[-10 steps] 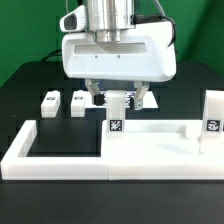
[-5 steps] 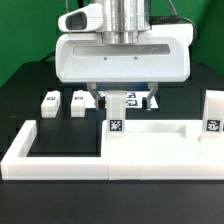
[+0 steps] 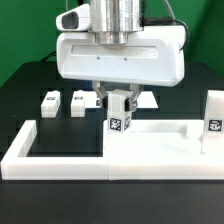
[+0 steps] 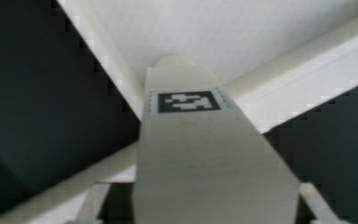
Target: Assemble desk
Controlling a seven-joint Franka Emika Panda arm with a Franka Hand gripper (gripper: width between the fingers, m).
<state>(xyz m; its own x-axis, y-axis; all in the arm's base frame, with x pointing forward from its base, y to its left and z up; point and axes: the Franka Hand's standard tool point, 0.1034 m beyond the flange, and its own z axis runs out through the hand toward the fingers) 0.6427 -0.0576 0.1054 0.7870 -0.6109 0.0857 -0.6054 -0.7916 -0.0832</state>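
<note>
Ext. view: my end effector hangs straight down, fingers pressed on two opposite sides of a small square white plastic leg w/ a black-and-white tag, so I read it as pinching that leg near its upper end. Gripping high prob. keeps the lower end free for seating. Directly under the end effector lies the wide flat white plastic tabletop w/ raised rim, and the leg's lower end sits at its corner. Can't tell if it rests there or hangs just clear. The tabletop is tucked into the long white U-shaped border frame, which prob. stops it sliding. Two spare white legs lie on the black surface, toward the exterior view's left of the end effector. Another tagged leg stands well off toward that view's right. Held leg: upright, long axis vertical, tag face toward the camera.

Wrist view: the leg runs lengthwise away from the wrist between my fingers, its tag near the far end. That end points at white edges beyond, which part unclear.
</note>
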